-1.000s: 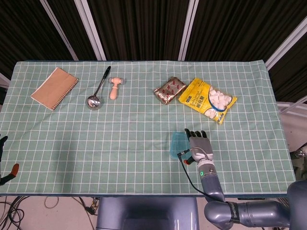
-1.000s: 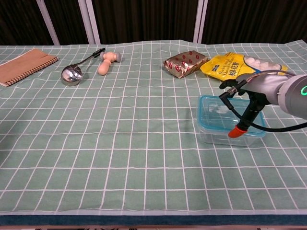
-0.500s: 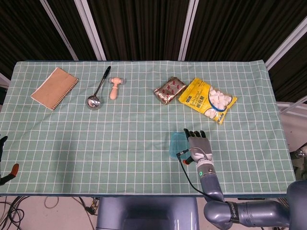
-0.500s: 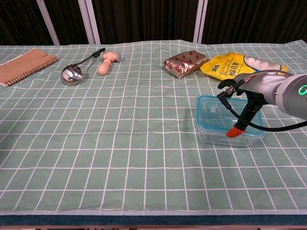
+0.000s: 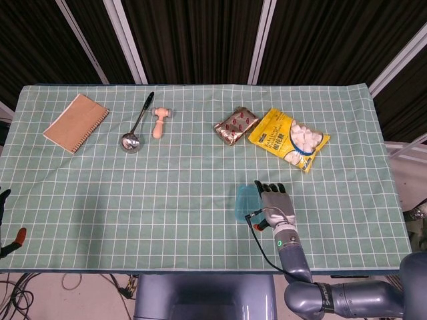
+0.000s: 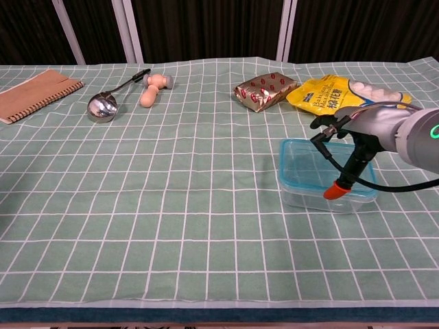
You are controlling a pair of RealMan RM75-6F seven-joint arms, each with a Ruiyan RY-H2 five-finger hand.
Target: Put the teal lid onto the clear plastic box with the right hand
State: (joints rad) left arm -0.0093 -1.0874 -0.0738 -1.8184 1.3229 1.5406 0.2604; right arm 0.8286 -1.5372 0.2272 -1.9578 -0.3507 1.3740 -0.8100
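Observation:
The clear plastic box (image 6: 302, 195) stands on the cloth at the right front. The teal lid (image 6: 305, 164) lies on top of it, its rim lined up with the box's edge. My right hand (image 6: 357, 133) is over the lid's right part, fingers stretched across the top and the orange-tipped thumb down against the near edge, holding the lid. From the head view the right hand (image 5: 277, 205) covers most of the box, and only the lid's left strip (image 5: 244, 202) shows. My left hand (image 5: 5, 227) peeks in at the left edge, fingers apart, holding nothing.
At the back lie a yellow snack bag (image 5: 289, 139), a red-patterned foil pack (image 5: 235, 125), a small wooden mallet (image 5: 160, 122), a metal ladle (image 5: 133, 130) and a spiral notebook (image 5: 76, 122). A black cable (image 6: 384, 181) loops from the right wrist over the box.
The right hand has shifted slightly left with the lid, and the box has slid a little left under it. The lid now sits flatter on the box.

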